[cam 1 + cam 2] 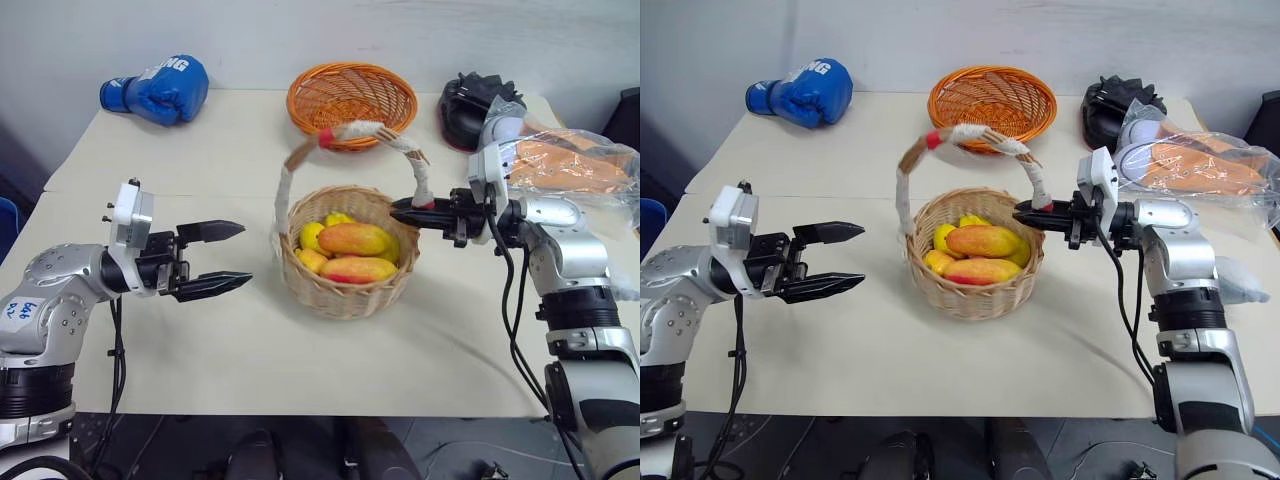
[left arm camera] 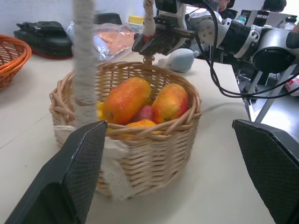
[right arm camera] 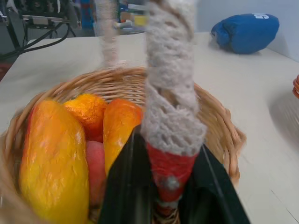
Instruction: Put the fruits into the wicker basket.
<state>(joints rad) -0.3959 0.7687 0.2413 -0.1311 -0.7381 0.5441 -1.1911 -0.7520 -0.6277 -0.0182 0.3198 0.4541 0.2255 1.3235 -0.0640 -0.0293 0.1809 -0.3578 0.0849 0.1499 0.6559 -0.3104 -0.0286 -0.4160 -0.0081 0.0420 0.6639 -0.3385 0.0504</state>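
- Nearest the table (image 1: 250, 370) edge, on the robot's left: left gripper (image 1: 222, 258), level, pointing toward the basket, fingers spread wide, holding nothing, a short gap from the wicker.
- Centre of table: basket (image 1: 345, 295), round, tan weave, upright. Handle (image 1: 355, 133) arched, wrapped in white cloth with red bands.
- Inside basket: fruits (image 1: 355, 240), glossy, orange-yellow with red blush, lying together below the rim. None seen loose on the table, so the loading looks complete.
- Right side of basket: right gripper (image 1: 415, 212), level, fingers pressed together on the handle's lower end, at a red band just above the rim.
- Handling, fruits: probably light, hard-skinned and slick; best taken across the middle of the long body.
- Handling, basket: weave likely stiff yet springy, light even when full; the handle wrap is soft and should give a sure hold. A low, one-sided hold could tip it; the arch top would balance better.
- Far edge: orange bowl (image 1: 351, 100), handleless.
- Far left: blue boxing glove (image 1: 158, 90).
- Far right: black item (image 1: 470, 105) and a clear bag (image 1: 570, 165) with orange contents.
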